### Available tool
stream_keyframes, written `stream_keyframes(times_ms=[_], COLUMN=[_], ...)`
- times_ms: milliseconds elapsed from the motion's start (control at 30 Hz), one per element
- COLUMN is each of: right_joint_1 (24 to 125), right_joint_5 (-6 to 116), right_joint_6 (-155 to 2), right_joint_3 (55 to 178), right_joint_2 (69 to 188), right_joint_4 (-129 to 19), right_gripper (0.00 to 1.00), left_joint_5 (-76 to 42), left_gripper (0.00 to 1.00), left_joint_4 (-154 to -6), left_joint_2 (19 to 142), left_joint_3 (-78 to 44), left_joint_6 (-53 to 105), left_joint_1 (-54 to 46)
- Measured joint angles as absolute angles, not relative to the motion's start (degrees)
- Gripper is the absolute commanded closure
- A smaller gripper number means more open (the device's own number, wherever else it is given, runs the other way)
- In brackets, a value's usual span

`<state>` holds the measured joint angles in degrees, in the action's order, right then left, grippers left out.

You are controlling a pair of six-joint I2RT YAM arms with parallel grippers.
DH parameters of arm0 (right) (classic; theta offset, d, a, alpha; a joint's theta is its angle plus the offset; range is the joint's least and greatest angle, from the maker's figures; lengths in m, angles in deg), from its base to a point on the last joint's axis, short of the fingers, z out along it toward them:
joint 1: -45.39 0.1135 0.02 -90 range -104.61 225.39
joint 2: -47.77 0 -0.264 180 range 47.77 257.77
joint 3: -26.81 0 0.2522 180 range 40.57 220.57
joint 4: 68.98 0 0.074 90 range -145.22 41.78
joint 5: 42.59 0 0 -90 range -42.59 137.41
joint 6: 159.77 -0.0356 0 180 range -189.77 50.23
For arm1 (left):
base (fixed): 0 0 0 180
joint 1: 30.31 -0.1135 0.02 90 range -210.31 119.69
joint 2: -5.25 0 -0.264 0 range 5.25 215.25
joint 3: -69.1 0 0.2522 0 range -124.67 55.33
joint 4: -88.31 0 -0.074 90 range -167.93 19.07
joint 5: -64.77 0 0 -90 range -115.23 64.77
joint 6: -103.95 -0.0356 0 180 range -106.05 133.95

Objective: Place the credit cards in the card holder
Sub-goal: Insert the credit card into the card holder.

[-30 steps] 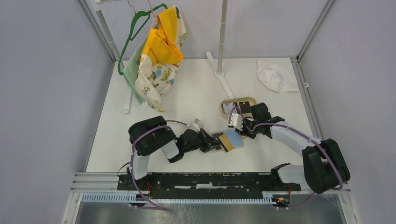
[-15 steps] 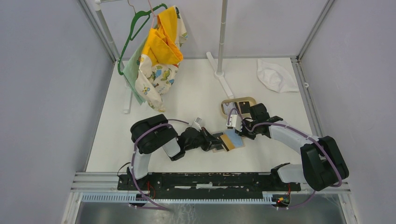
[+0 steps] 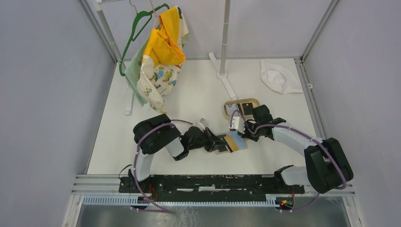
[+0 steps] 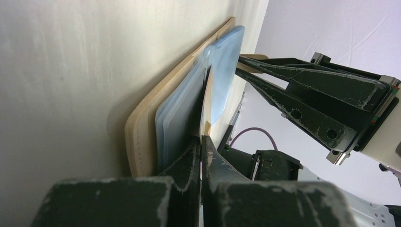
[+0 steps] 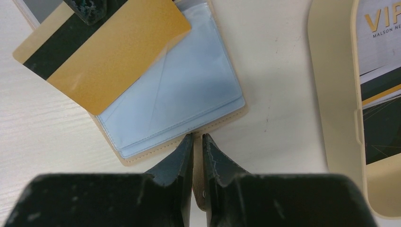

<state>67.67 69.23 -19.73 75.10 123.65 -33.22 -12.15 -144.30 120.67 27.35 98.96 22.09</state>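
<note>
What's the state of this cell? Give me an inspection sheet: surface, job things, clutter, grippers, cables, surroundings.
Surface: white table, faint specks beside the holder.
Job's things: holder lies open, blue pockets up. Gold card lies angled across it, mostly outside. More cards lie in the tray.
Clutter: hung clothes, white cloth and stand at the far side.
Grippers: left gripper shut on the gold card. Right gripper shut, tips at the holder's edge.
Cables: purple cable along each arm, no snag seen.
Surroundings: plain walls, rail at the near edge.
</note>
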Motion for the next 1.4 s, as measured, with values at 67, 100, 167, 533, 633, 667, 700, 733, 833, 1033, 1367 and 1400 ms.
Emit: stream_keyframes(times_ms=[67,100,167,533,633,667,700,733,833,1033,1367,1400], right_joint_1=[67.8,67.8,67.8,67.9,68.0,68.0,68.1,68.1,68.2,68.2,68.3,68.3], right_joint_5=[69.1,69.1,69.1,69.0,68.9,68.9,68.8,68.8,68.7,68.7,68.3,68.3], right_joint_6=[-19.7,-19.7,-19.6,-19.4,-19.4,-19.4,-19.4,-19.4,-19.4,-19.4,-19.3,-19.3], right_joint_3=[75.1,75.1,75.1,75.1,75.1,75.1,75.1,75.1,75.1,75.1,75.1,75.1], right_joint_2=[123.6,123.6,123.6,123.6,123.6,123.6,123.6,123.6,123.6,123.6,123.6,123.6], right_joint_4=[-33.2,-33.2,-33.2,-33.2,-33.2,-33.1,-33.1,-33.1,-33.1,-33.1,-33.1,-33.1], right_gripper=[0.83,0.83,0.83,0.83,0.83,0.83,0.83,0.83,0.83,0.83,0.83,0.83], left_joint_5=[-11.4,-11.1,-10.6,-9.5,-9.0,-8.8,-8.6,-8.5,-8.3,-7.1,-5.1,-5.0], left_gripper=[0.98,0.98,0.98,0.98,0.98,0.98,0.98,0.98,0.98,0.98,0.97,0.96], left_joint_4=[-144.5,-144.5,-144.1,-137.1,-135.2,-134.7,-134.1,-133.5,-132.2,-130.2,-125.2,-124.7], left_joint_2=[121.3,121.6,121.9,121.9,121.9,121.9,121.9,121.9,121.9,121.9,121.9,121.9], left_joint_3=[26.7,26.4,25.7,20.9,19.8,19.5,19.2,18.8,17.9,16.4,13.2,12.8], left_joint_6=[99.1,99.1,99.1,97.1,96.7,96.5,96.0,95.5,94.3,92.8,89.5,89.2], left_joint_1=[21.8,21.7,21.5,20.5,20.3,20.3,20.3,20.2,20.2,20.0,19.8,19.8])
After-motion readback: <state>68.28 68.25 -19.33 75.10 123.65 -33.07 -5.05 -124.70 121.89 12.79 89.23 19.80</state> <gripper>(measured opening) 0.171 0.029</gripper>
